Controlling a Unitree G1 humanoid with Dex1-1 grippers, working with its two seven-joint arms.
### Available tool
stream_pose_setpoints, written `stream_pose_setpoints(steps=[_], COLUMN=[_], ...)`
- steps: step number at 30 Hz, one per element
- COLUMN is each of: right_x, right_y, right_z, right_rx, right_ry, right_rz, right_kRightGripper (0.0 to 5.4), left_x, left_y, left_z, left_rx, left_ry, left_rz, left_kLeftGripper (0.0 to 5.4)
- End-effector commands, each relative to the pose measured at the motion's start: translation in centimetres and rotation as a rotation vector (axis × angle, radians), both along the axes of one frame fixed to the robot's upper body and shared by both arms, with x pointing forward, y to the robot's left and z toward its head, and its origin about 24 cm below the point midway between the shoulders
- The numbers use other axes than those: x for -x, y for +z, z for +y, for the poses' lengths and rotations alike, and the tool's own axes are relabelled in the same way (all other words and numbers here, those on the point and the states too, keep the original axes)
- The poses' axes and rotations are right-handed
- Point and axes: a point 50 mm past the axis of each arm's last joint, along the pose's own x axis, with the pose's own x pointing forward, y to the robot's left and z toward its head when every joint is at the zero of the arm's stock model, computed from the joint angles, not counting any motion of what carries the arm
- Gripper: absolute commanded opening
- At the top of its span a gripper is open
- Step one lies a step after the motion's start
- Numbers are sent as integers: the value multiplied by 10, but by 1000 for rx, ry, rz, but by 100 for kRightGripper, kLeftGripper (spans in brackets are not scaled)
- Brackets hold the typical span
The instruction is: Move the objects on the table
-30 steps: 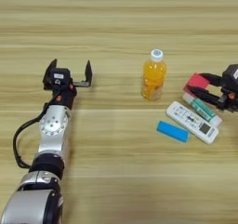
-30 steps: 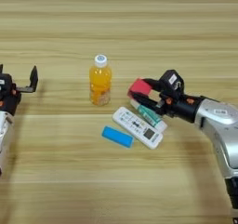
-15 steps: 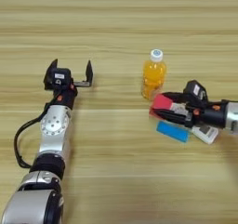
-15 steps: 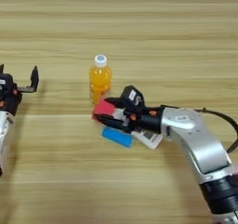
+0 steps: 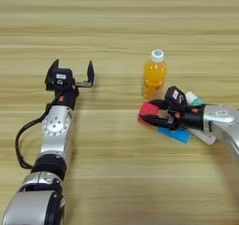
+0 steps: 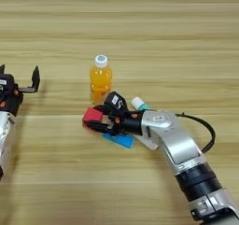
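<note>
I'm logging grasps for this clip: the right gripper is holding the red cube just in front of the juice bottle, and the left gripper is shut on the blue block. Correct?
Not quite. The left gripper is open and holds nothing, far from the blue block, as the left eye view shows. The right gripper does hold the red cube in front of the juice bottle.

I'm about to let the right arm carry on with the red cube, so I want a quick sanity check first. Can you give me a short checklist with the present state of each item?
1. Red cube held between the fingers of the right gripper: ok.
2. Cube clear of the orange-juice bottle: ok, it sits just in front of the bottle's base, apart from it.
3. Bottle upright, cap on: ok.
4. Blue block and white-and-green tube free of the arm: cannot tell, the forearm passes over them.
5. Left gripper out of the way, open, far left: ok.
</note>
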Motion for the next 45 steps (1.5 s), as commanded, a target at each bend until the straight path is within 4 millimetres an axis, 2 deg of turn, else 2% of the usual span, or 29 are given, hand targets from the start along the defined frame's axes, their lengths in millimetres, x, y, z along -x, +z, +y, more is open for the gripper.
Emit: stream_pose_setpoints(steps=[1, 11, 12, 20, 28, 39, 45], right_x=[-4, -5, -4, -4, -2, 10, 20], right_y=[0, -6, -6, -2, 39, 72, 82], right_z=[2, -2, -3, -3, -5, -26, -45], right_rx=[11, 16, 16, 3, -85, -143, -131], right_ry=[3, -5, -5, -3, 3, 8, 4], right_rz=[-20, -12, -12, -27, -159, -259, -297], right_kRightGripper=[229, 229, 257, 335, 417, 535, 538], left_x=[-2, -2, -2, -1, -1, -2, -2], left_y=[4, 4, 4, 4, 4, 4, 5], left_z=[-5, -5, -5, -5, -5, -5, -4], left_rx=[-11, -12, -12, -12, -12, -12, -14], left_ry=[-12, -11, -11, -10, -11, -11, -12], left_rz=[-20, -21, -22, -22, -22, -23, -21], left_kLeftGripper=[540, 540, 540, 540, 540, 540, 540])
